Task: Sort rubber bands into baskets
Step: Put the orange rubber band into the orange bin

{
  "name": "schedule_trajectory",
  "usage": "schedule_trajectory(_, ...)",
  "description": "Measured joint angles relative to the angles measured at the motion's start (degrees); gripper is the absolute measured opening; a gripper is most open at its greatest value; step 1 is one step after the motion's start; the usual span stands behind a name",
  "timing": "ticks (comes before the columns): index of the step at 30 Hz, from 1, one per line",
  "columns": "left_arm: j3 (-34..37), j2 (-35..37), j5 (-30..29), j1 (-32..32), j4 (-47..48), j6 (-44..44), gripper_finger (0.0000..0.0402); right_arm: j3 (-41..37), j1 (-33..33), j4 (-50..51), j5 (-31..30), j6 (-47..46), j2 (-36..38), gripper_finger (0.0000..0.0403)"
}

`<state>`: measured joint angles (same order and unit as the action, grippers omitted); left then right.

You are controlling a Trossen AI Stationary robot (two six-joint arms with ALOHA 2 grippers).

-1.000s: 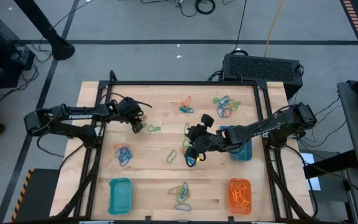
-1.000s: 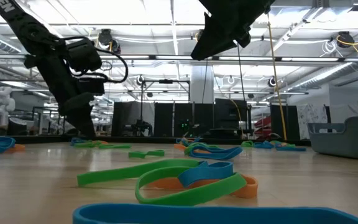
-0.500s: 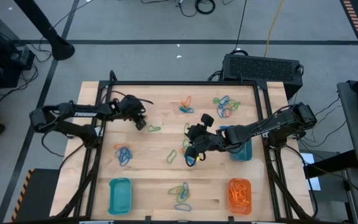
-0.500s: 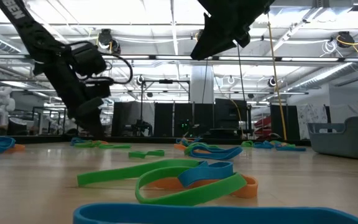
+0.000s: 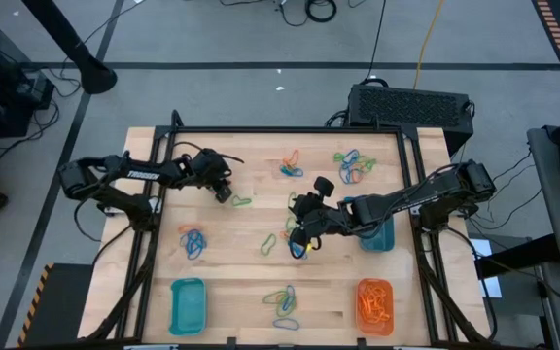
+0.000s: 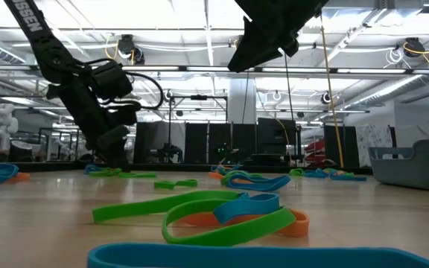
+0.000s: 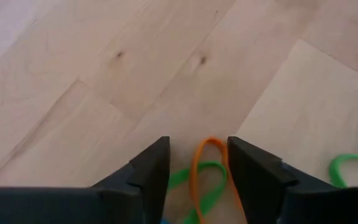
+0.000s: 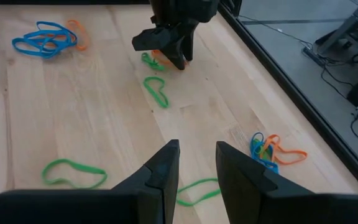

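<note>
L pincer (image 5: 223, 192) sits down on the wood surface (image 5: 231, 258) at about 10 o'clock from its centre. Its fingers (image 7: 151, 171) are spread, w/ an orange band (image 7: 211, 168) and a green band (image 7: 201, 186) lying on the wood between them; not pinched. Can't tell from the wrist view whether the tips touch the wood. In the low view the same pincer (image 6: 114, 152) stands tip-down near the far bands.

R pincer (image 5: 299, 238) hangs near the centre of the surface, above the wood, arm reaching in from 3 o'clock. Fingers (image 8: 160, 174) apart w/ a narrow gap, a green band on the wood seen between them in the wrist view. High view shows a blue band (image 5: 298, 252) under the wrist's cable loop, away from the tip; it's not gripped.

Rubber bands are scattered in clumps: blue ones (image 5: 193, 241) at 8 o'clock, a mixed pile (image 5: 285, 304) at 6, a mixed pile (image 5: 291, 164) at 12, another (image 5: 354, 165) at 1, a loose green one (image 5: 269, 244) near centre.

Baskets: teal one (image 5: 188, 305) at 7 o'clock, orange one (image 5: 374, 305) at 5 w/ orange bands inside, second teal one (image 5: 378, 236) at 3, partly under the R arm.
</note>
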<state>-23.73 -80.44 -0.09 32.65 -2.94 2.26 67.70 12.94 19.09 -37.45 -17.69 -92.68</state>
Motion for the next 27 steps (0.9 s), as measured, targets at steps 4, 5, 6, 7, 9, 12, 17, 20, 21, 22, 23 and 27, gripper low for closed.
schedule_trajectory(4, 0.0, -0.07, 0.1, -0.03, -0.08, -0.09, 0.0095, 0.0, -0.02, -0.02, 0.0, 0.0, 0.0, 0.0098)
schedule_trajectory(5, 0.0, -0.07, 0.12, -0.03, -0.1, -0.11, 0.0072, 0.0, -0.02, -0.02, 0.0, 0.0, 0.0, 0.0098)
schedule_trajectory(6, 0.0, -0.07, 0.12, -0.03, -0.08, -0.11, 0.0048, 0.0, -0.02, -0.04, 0.0, 0.0, 0.0, 0.0098)
schedule_trajectory(7, 0.0, -0.07, 0.14, -0.03, -0.08, -0.11, 0.0026, 0.0, -0.02, -0.08, 0.0, -0.02, 0.0, 0.0098)
schedule_trajectory(9, 0.0, 0.04, 0.14, -0.03, -0.08, -0.23, 0.0011, 0.0, 0.01, -0.38, 0.0, -0.02, 0.0, 0.0098)
schedule_trajectory(12, 0.13, 1.14, 0.74, -0.31, 0.13, -1.46, 0.0009, 0.0, 0.01, -0.5, 0.02, -0.01, 0.0, 0.0098)
schedule_trajectory(17, 0.17, 6.12, 4.46, -0.6, -2.38, -1.24, 0.0004, 0.0, 0.01, -0.49, 0.02, -0.14, 0.0, 0.0098)
schedule_trajectory(20, 0.17, 10.27, 8.05, -0.6, -2.19, -0.92, 0.0003, 0.0, 0.01, -0.78, 0.04, -1.17, 0.0, 0.0098)
schedule_trajectory(21, 0.17, 11.82, 9.52, -0.6, -2.23, -0.18, 0.0003, 0.02, 0.01, -1.25, 0.03, -1.38, -0.26, 0.0098)
schedule_trajectory(22, 0.17, 13.22, 10.56, -0.6, -2.33, 0.29, 0.0002, 0.1, -0.03, -2.1, -0.07, -1.44, -0.89, 0.0098)
schedule_trajectory(23, 0.17, 14.67, 11.27, -0.64, -2.2, 0.4, 0.0002, 0.14, -0.1, -3.12, -0.07, -1.21, -1.51, 0.0098)
schedule_trajectory(27, 0.15, 18.96, 11.85, -0.64, 1.21, 1.92, 0.0002, 0.11, -0.63, -10.5, 1.66, 1.19, -6.14, 0.0098)
